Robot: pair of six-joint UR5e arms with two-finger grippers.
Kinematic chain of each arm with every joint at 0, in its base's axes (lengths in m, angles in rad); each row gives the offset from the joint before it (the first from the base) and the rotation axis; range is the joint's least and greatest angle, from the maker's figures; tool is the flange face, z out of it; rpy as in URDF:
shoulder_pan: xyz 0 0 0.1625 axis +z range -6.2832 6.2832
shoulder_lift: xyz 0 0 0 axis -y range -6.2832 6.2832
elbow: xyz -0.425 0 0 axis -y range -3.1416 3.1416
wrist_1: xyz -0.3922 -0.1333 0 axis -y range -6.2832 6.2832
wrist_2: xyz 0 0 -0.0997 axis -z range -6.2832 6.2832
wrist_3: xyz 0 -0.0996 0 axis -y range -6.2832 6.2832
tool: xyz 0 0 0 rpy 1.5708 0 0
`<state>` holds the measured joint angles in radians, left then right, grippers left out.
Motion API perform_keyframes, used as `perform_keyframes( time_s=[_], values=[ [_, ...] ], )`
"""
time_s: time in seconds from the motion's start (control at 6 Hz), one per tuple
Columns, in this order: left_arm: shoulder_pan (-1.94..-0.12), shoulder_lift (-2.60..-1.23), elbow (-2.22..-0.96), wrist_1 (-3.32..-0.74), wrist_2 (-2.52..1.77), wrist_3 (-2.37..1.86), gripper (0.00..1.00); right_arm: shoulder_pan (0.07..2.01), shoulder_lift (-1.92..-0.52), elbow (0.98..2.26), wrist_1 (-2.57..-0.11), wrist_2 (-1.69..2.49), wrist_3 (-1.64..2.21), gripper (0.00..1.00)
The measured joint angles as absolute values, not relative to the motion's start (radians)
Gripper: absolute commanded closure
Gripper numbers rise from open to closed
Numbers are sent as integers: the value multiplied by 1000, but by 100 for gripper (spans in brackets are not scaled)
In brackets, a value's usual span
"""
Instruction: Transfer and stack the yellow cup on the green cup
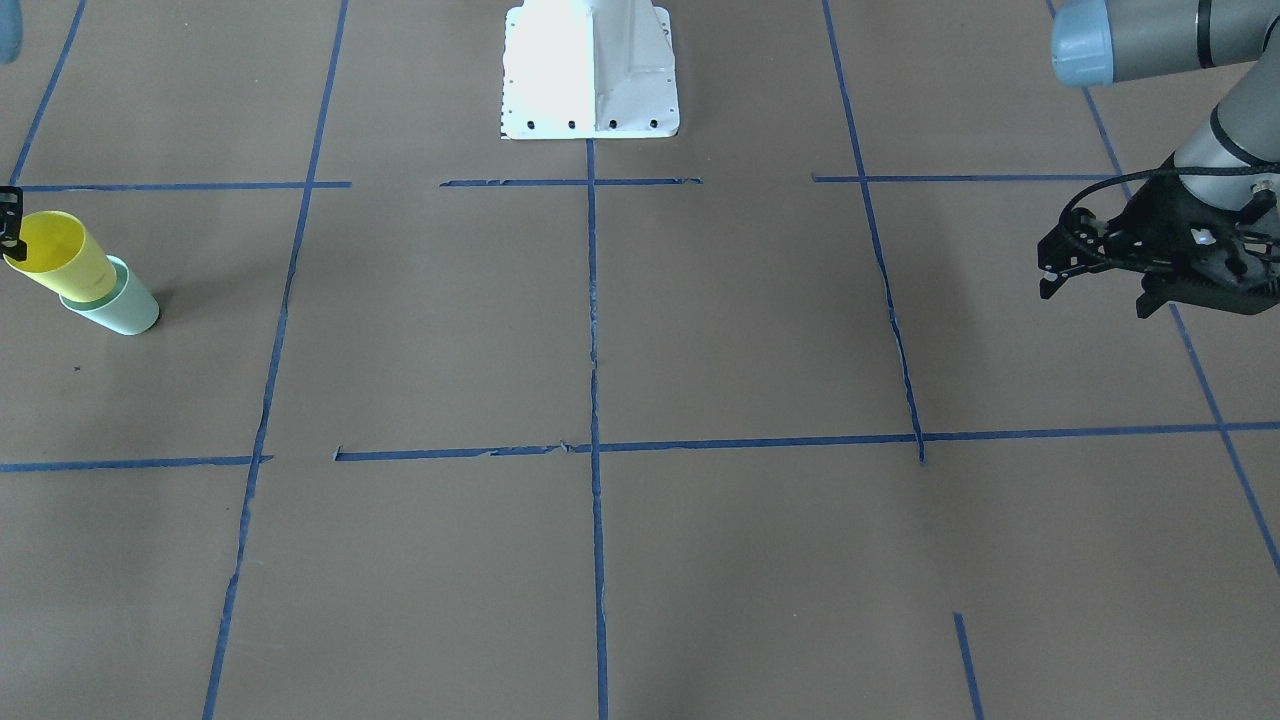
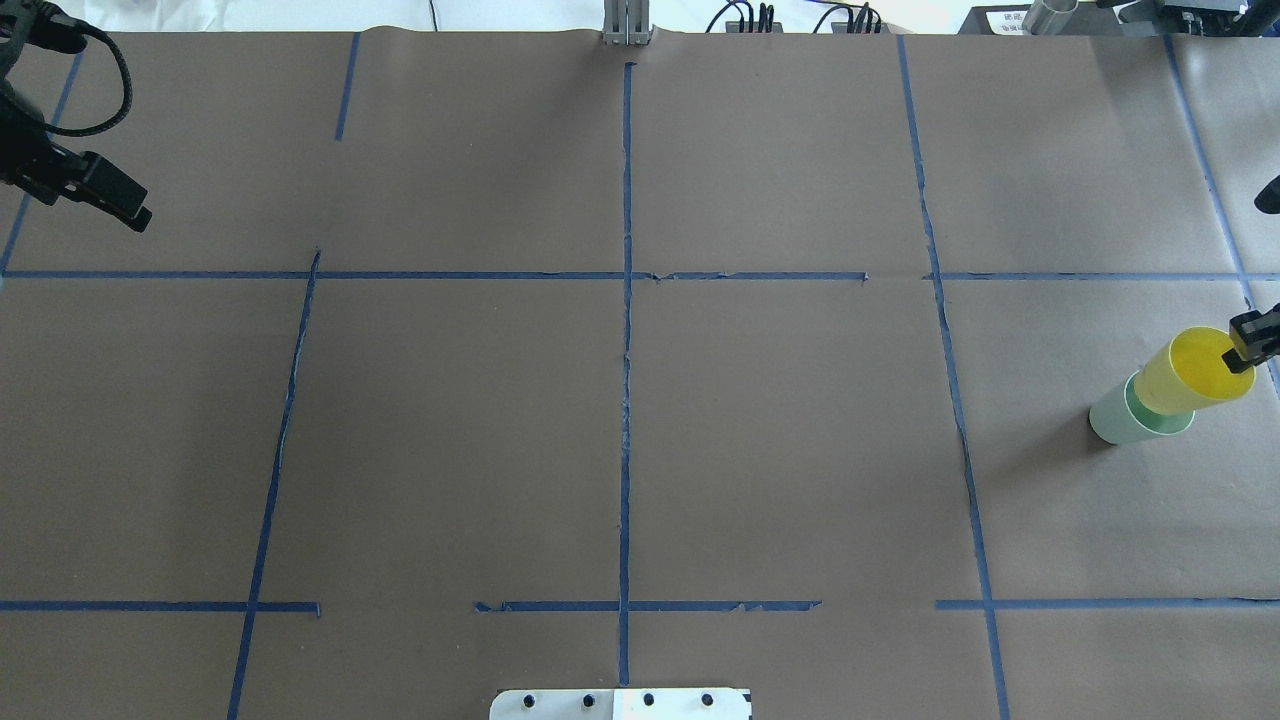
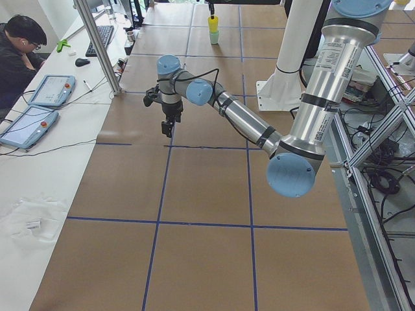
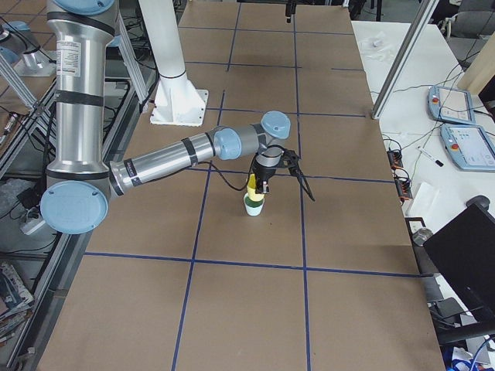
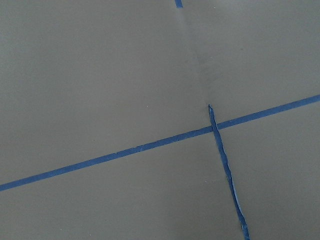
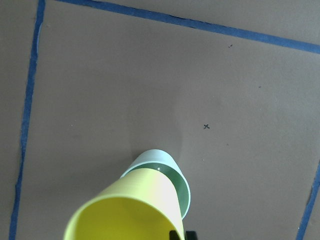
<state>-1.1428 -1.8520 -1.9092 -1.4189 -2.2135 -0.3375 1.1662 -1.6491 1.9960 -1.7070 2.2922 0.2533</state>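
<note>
The yellow cup (image 2: 1190, 372) sits nested in the green cup (image 2: 1120, 418) at the table's right side, and only the green cup stands on the paper. They also show in the front view, the yellow cup (image 1: 62, 258) in the green cup (image 1: 125, 308). My right gripper (image 2: 1245, 352) is at the yellow cup's rim, shut on its wall, and mostly out of frame. The right wrist view shows the yellow cup (image 6: 130, 210) inside the green cup (image 6: 167, 167) from above. My left gripper (image 1: 1098, 290) hangs open and empty above the far left of the table.
The robot's white base (image 1: 590, 70) stands at the middle of the near edge. Blue tape lines (image 2: 627, 300) mark a grid on the brown paper. An operator (image 3: 19, 52) sits with tablets at the side desk beyond the table.
</note>
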Motion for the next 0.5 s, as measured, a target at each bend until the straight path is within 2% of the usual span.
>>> perform_keyframes(
  time_s=[0.17, 0.5],
  values=[
    [-1143, -1853, -1910, -1419, -2214, -337, 0, 1164, -1649, 1989, -1708, 2291, 253, 1],
    [-1143, -1857, -1910, -1419, -2214, -337, 0, 1150, -1649, 1982, -1709, 2292, 255, 0]
  ],
)
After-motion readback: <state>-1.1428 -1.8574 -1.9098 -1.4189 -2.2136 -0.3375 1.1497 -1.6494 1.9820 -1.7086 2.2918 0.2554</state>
